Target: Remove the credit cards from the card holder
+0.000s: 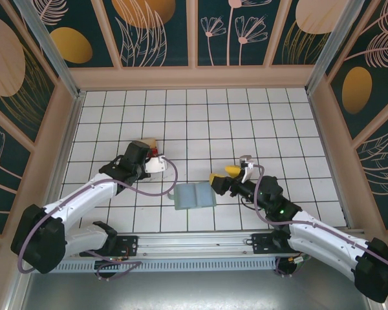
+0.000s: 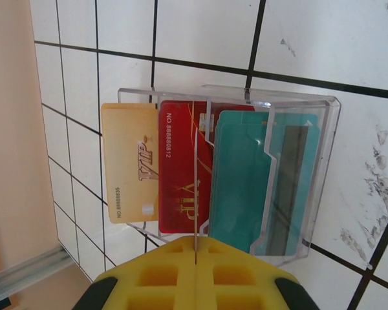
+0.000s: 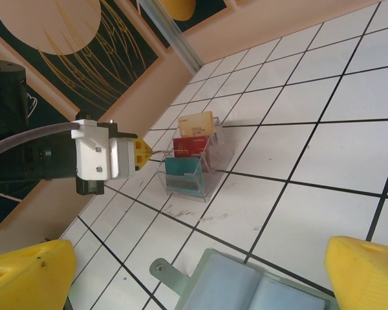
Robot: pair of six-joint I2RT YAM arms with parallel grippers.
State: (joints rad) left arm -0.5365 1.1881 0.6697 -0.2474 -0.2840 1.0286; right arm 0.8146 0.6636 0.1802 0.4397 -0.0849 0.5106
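Since the card holder (image 1: 195, 195) lies open and flat at lower centre of the top view, with my right gripper (image 1: 224, 174) just beside its upper right corner, yellow fingers (image 3: 26, 271) spread wide and nothing between them, I judge the step in hand to be my left gripper's work at the clear card stand. I can make out no credit cards in the leaves; the pockets are too small to read. For a pick from a pocket I would come in low over the slit and close on the stiff card edge alone, not the soft leaf. Then I would draw along the pocket's line so the wallet neither rides up nor folds shut. My left gripper (image 2: 195, 278), left of centre in the top view, is pressed shut just in front of a clear stand (image 2: 323, 129) holding a tan card (image 2: 129, 168), a red card (image 2: 178, 174) and a teal card (image 2: 239, 181) upright. A thin line runs up from the finger seam, and I cannot tell whether it is a card on edge or part of the stand. If the wallet slides, that arm, once free, could pin its left leaf.
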